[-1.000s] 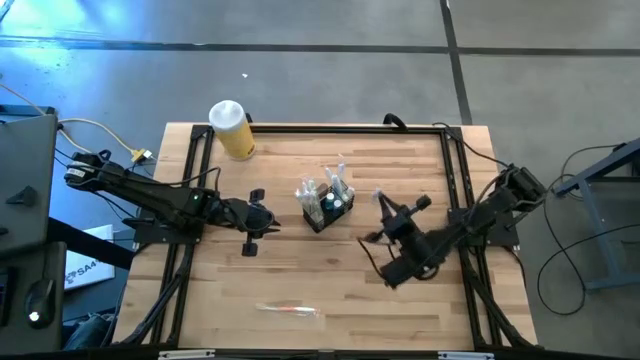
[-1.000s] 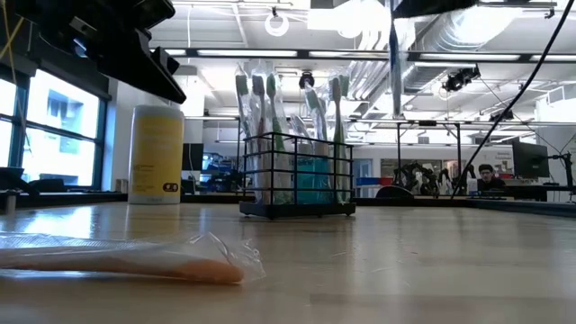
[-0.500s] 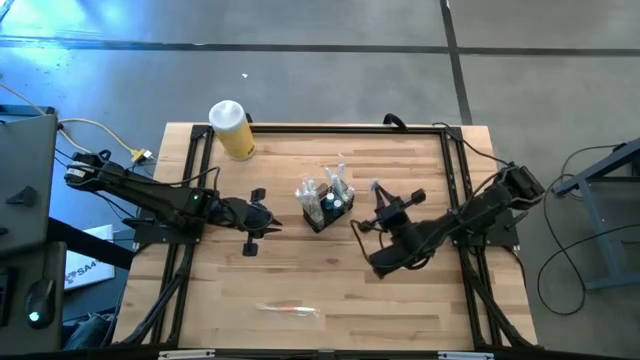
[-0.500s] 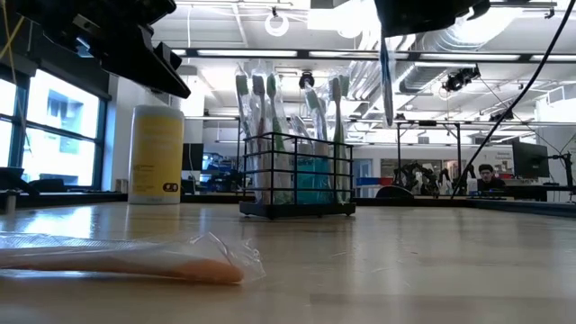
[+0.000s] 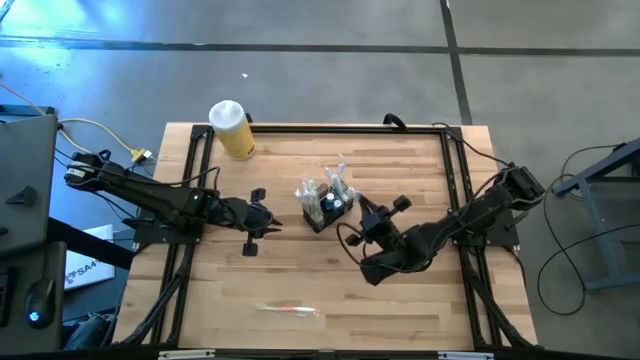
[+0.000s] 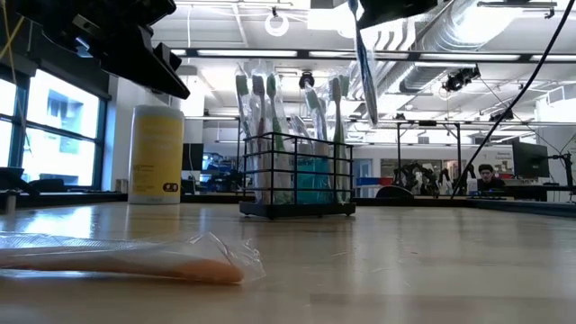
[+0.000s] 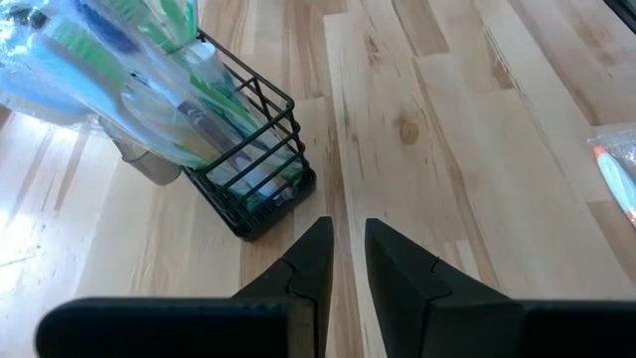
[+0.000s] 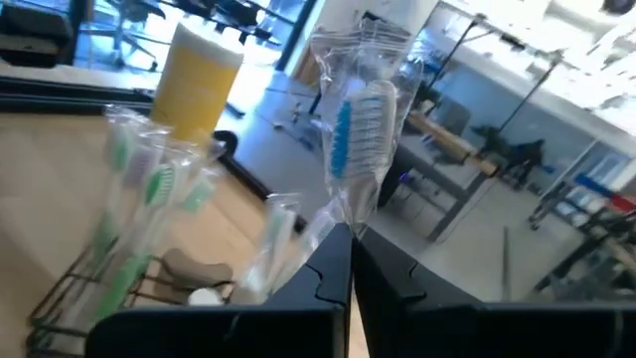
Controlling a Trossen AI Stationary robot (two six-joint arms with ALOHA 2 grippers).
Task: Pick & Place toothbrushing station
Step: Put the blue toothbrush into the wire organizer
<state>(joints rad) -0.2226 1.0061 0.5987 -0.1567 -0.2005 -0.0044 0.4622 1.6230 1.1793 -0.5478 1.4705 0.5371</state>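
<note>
right wrist view | right gripper [image 8: 350, 261] jaws pinch crinkly-wrapped blue-bristled toothbrush [image 8: 358, 134] | left gripper [image 7: 346, 261] jaws slightly apart, empty

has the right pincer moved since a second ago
Yes. The right pincer, shut on a blue-bristled wrapped toothbrush, has moved left toward the black wire caddy.

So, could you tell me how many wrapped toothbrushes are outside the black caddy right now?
2: one blue-bristled toothbrush pinched in the right gripper just above the caddy, one orange toothbrush lying near the table's front edge.
</note>
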